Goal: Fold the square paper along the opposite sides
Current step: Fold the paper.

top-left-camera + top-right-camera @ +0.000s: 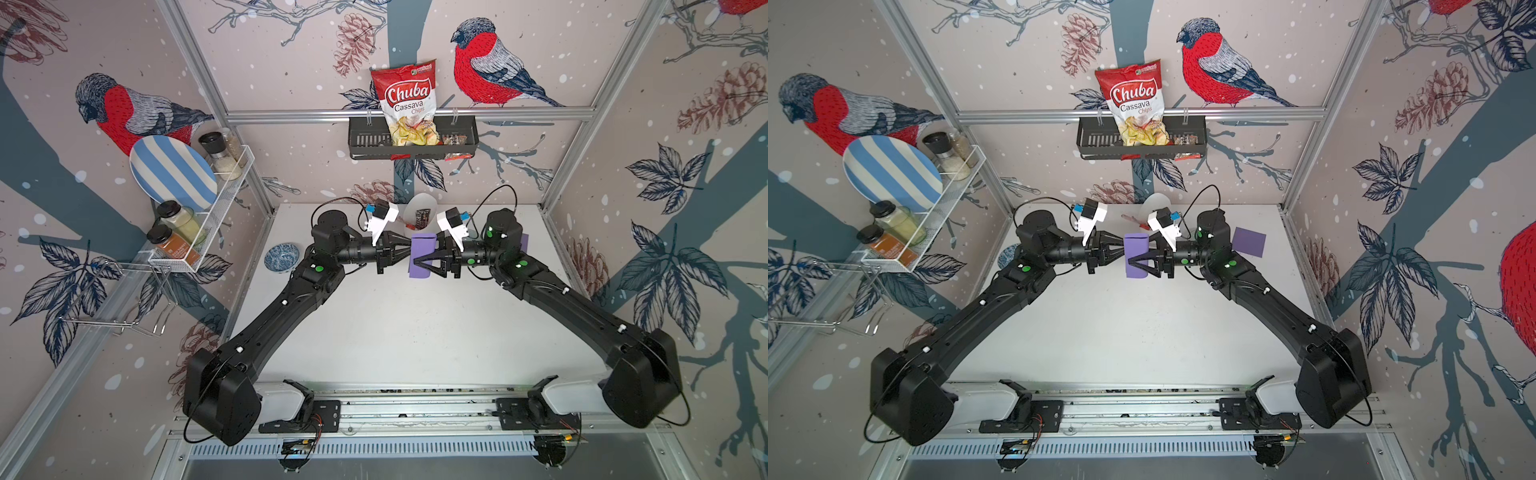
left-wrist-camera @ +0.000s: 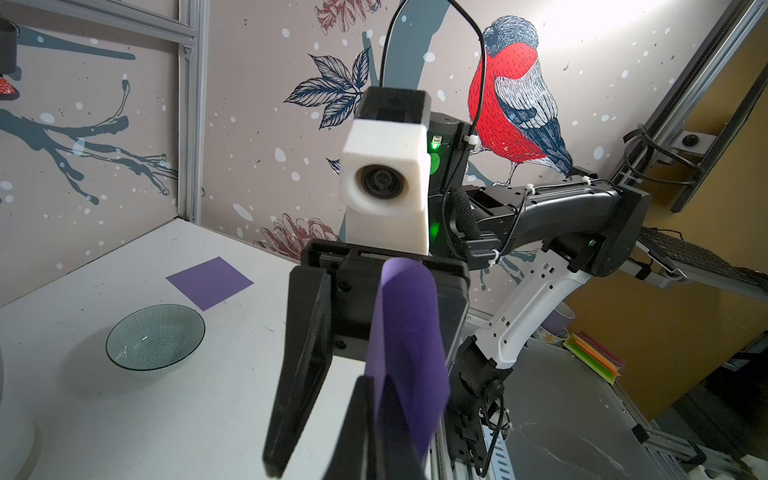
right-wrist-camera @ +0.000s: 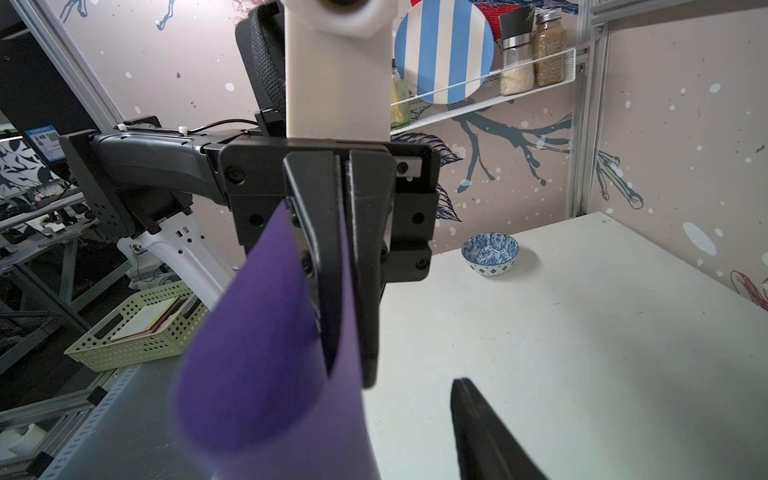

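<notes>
The white table (image 1: 415, 332) carries a blue patterned bowl (image 1: 281, 257) near its left edge and a flat purple sheet (image 1: 1249, 242) far right. A clear bowl (image 2: 156, 336) sits near that sheet, and what seems a white cup (image 1: 420, 205) stands at the back.

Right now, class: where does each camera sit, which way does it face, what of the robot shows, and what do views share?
Top views: above the arm bases, looking down at the table; left arm, right arm whole.
Left wrist: on the left arm, facing the right arm's camera; own shut fingertips.
Right wrist: on the right arm, facing the left gripper; one own finger.
All share the purple paper.
</notes>
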`<state>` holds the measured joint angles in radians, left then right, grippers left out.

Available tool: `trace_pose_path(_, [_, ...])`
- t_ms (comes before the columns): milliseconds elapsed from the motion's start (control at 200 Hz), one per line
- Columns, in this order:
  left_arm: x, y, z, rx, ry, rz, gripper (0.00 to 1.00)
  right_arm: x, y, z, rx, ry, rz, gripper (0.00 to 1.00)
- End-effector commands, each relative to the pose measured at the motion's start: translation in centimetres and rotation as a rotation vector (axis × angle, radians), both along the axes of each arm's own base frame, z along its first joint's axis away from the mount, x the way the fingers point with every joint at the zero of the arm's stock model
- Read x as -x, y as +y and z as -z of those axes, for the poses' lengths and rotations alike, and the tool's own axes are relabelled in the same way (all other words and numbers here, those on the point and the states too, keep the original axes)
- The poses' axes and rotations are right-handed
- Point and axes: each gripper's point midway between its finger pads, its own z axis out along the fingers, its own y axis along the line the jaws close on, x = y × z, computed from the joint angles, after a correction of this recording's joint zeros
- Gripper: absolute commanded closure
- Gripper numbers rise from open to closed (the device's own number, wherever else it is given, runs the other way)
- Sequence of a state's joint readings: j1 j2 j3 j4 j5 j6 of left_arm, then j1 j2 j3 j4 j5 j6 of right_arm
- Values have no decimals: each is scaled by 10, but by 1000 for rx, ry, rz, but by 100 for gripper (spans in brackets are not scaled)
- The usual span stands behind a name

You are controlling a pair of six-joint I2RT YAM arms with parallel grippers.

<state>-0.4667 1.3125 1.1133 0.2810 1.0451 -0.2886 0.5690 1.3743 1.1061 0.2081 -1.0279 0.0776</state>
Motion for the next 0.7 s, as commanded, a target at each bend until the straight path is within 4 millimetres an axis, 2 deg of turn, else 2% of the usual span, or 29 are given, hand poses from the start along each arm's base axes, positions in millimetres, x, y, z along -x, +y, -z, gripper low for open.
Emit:
trace_pose_path(0, [2, -1, -5, 10, -32, 7, 100, 2, 1, -9, -21, -39, -13, 46])
trace_pose_path(695, [1, 0, -4, 7, -35, 1, 100, 3, 0, -9, -22, -46, -9, 52])
